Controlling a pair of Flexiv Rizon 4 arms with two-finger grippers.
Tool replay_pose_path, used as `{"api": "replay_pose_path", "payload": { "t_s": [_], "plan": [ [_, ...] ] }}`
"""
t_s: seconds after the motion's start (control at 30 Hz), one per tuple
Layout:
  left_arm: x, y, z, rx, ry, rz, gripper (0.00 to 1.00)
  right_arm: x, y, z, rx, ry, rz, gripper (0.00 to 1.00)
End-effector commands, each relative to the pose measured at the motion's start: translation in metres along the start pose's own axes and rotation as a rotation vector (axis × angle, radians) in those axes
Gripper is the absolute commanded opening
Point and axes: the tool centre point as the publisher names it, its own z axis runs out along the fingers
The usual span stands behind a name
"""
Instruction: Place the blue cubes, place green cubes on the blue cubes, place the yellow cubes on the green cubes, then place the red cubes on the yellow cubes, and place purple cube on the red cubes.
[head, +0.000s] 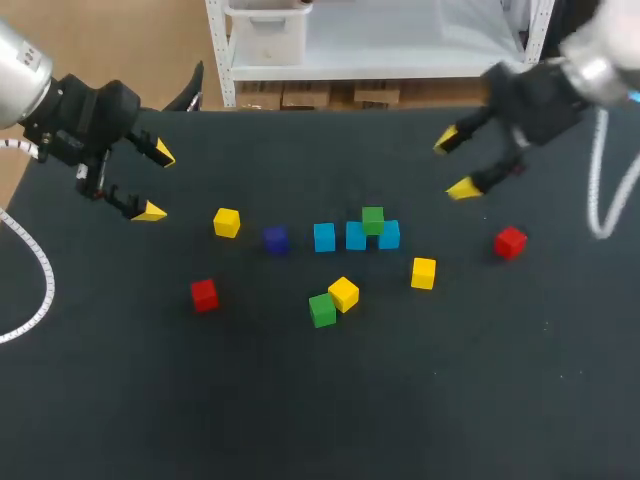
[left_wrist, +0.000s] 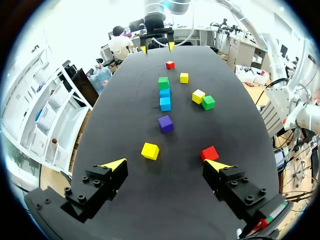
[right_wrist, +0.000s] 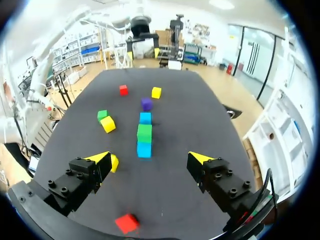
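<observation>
Both arms hang above the black cloth-covered table (head: 300, 400), fingers spread and empty: left gripper (head: 157, 182) near its left edge, right gripper (head: 453, 164) far right

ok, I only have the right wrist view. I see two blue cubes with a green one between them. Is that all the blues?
Observer: No. The head view shows three blue cubes in a row. A green cube sits on top, across the two on the robot's right.
Operator: and the yellow bit beside the right end effector, is that a cube?
Observer: Yes. It's one yellow cube, standing alone, clear of the row.
</observation>
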Motion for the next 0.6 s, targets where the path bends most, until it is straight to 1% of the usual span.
{"api": "replay_pose_path", "payload": {
  "t_s": [0.03, 0.1, 0.17, 0.3, 0.33, 0.47, 0.6],
  "plan": [
    [0.001, -0.001, 0.000, -0.003, -0.003, 0.003, 1.00, 0.023, 0.020, -0.060, 0.050, -0.164, -0.006, 1.00],
    [0.001, -0.001, 0.000, -0.003, -0.003, 0.003, 1.00, 0.031, 0.023, -0.073, 0.056, -0.193, -0.031, 1.00],
    [0.001, -0.001, 0.000, -0.003, -0.003, 0.003, 1.00, 0.039, 0.027, -0.084, 0.065, -0.186, -0.038, 1.00],
    [0.001, -0.001, 0.000, -0.003, -0.003, 0.003, 1.00, 0.055, 0.032, -0.101, 0.062, -0.222, -0.049, 1.00],
    [0.001, -0.001, 0.000, -0.003, -0.003, 0.003, 1.00, 0.059, 0.033, -0.104, 0.051, -0.210, -0.042, 1.00],
    [0.001, -0.001, 0.000, -0.003, -0.003, 0.003, 1.00, 0.075, 0.035, -0.116, 0.053, -0.201, -0.023, 1.00],
    [0.001, -0.001, 0.000, -0.003, -0.003, 0.003, 1.00, 0.089, 0.036, -0.123, 0.035, -0.194, 0.004, 1.00]
  ]
}}
